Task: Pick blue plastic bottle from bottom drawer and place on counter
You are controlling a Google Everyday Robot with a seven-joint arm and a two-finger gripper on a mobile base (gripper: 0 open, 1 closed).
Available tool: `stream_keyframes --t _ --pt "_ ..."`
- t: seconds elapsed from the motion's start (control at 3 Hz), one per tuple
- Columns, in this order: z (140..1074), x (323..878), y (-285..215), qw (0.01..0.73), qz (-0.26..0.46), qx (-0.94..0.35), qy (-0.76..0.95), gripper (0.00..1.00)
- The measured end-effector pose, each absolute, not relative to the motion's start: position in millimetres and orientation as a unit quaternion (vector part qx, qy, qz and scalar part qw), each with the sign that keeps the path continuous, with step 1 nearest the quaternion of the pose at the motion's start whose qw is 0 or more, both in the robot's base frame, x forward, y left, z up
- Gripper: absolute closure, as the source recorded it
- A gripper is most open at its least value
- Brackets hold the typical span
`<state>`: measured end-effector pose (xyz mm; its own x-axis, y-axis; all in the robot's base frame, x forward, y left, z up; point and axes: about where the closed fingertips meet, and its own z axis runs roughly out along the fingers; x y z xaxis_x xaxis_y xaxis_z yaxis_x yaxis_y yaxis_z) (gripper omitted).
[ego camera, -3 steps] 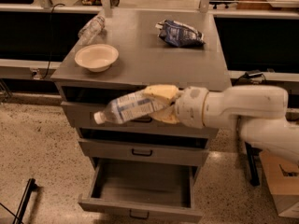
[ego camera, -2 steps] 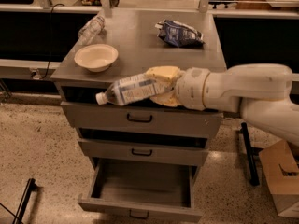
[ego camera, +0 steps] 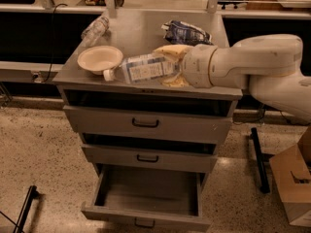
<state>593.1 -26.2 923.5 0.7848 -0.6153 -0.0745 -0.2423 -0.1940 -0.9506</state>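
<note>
The blue plastic bottle [ego camera: 141, 68], clear with a white cap and blue-and-white label, lies sideways in my gripper [ego camera: 167, 64], cap pointing left. The gripper's yellowish fingers [ego camera: 171, 51] are shut on its base end. The bottle hangs over the front part of the grey counter [ego camera: 141, 33], close to its surface; I cannot tell if it touches. The bottom drawer [ego camera: 146, 198] is pulled open below and looks empty. My white arm [ego camera: 252, 62] reaches in from the right.
A cream bowl [ego camera: 100, 58] sits on the counter just left of the bottle's cap. A plain clear bottle [ego camera: 95, 30] lies at the back left. A dark blue snack bag [ego camera: 187, 32] lies at the back right. A cardboard box [ego camera: 294, 188] stands on the floor, right.
My gripper has lifted the bottle from in front of the top drawer up to counter level and moved it over the counter's front part.
</note>
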Motion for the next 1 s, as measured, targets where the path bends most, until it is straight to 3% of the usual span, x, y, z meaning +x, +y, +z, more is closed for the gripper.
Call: stream_keyframes --t 1.0 --pt "930.7 594.9 -23.8 0.56 -0.145 -0.759 0.3 1.0"
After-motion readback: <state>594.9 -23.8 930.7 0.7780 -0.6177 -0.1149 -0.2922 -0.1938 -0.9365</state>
